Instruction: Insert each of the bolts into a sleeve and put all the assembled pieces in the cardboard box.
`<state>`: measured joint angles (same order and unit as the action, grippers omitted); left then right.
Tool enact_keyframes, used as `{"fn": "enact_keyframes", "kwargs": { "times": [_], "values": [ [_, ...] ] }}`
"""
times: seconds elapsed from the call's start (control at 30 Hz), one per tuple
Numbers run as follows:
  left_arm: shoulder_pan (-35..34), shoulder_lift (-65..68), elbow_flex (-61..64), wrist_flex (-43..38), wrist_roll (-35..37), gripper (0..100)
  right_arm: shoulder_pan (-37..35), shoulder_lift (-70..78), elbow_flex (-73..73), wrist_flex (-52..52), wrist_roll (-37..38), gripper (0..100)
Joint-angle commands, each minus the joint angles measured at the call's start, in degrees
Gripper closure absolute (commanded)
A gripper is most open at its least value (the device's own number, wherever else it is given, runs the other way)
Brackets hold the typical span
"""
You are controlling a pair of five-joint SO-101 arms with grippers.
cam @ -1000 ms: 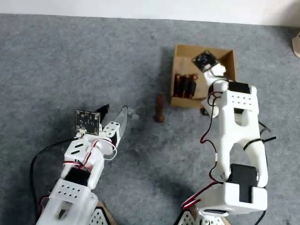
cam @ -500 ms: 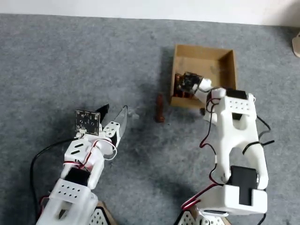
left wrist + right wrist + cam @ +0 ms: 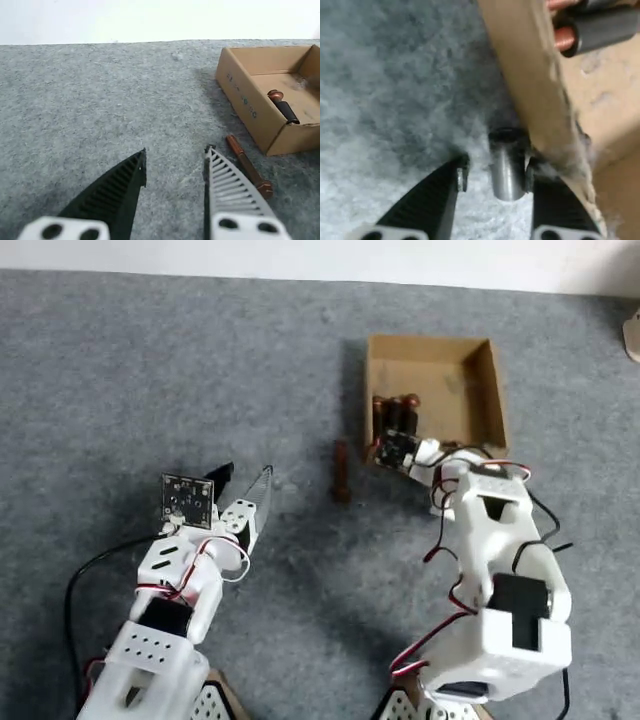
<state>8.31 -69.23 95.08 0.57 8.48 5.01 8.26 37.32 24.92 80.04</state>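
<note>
A copper bolt (image 3: 342, 472) (image 3: 248, 166) lies on the grey carpet just left of the cardboard box (image 3: 483, 390) (image 3: 250, 107). Assembled bolt-and-sleeve pieces (image 3: 394, 416) (image 3: 283, 105) (image 3: 592, 31) lie inside the box. A dark sleeve (image 3: 507, 162) stands on the carpet against the box's outer wall (image 3: 530, 85). My right gripper (image 3: 398, 458) (image 3: 496, 172) is open, low at the middle of the box's near wall, with one finger on each side of that sleeve. Farther left, my left gripper (image 3: 245, 485) (image 3: 175, 152) is open and holds nothing, with the loose bolt just off its pale finger (image 3: 227, 185).
Grey carpet (image 3: 150, 370) covers the table, with wide free room left of and beyond the left arm. White arm bodies and their cables (image 3: 500, 550) fill the near side. A pale object (image 3: 631, 335) sits at the right edge.
My right gripper came back out of the box and dropped to its near outer wall, around the sleeve. The box turned slightly. The left arm stayed still.
</note>
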Motion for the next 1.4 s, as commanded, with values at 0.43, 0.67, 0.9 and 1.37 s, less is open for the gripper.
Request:
{"fn": "enact_keyframes", "kwargs": {
  "times": [0.43, 0.67, 0.9, 1.37],
  "values": [
    [0.57, -0.84, -0.4, -1.23, -0.35, 82, 1.54, -10.95, 3.56, -10.33, -14.86, 99.3],
    [0.75, -0.84, -0.4, -1.23, -0.35, 82, 1.36, -32.04, 11.82, -7.69, -27.78, 99.3],
    [0.92, -0.84, -0.4, -1.49, -0.09, 82, 1.19, -46.81, 20.0, -1.45, -43.6, 99.3],
    [9.89, -0.22, -4.44, 3.08, 0.18, 82, -3.38, -48.57, 29.32, -5.85, -88.26, 99.3]
  ]
}}
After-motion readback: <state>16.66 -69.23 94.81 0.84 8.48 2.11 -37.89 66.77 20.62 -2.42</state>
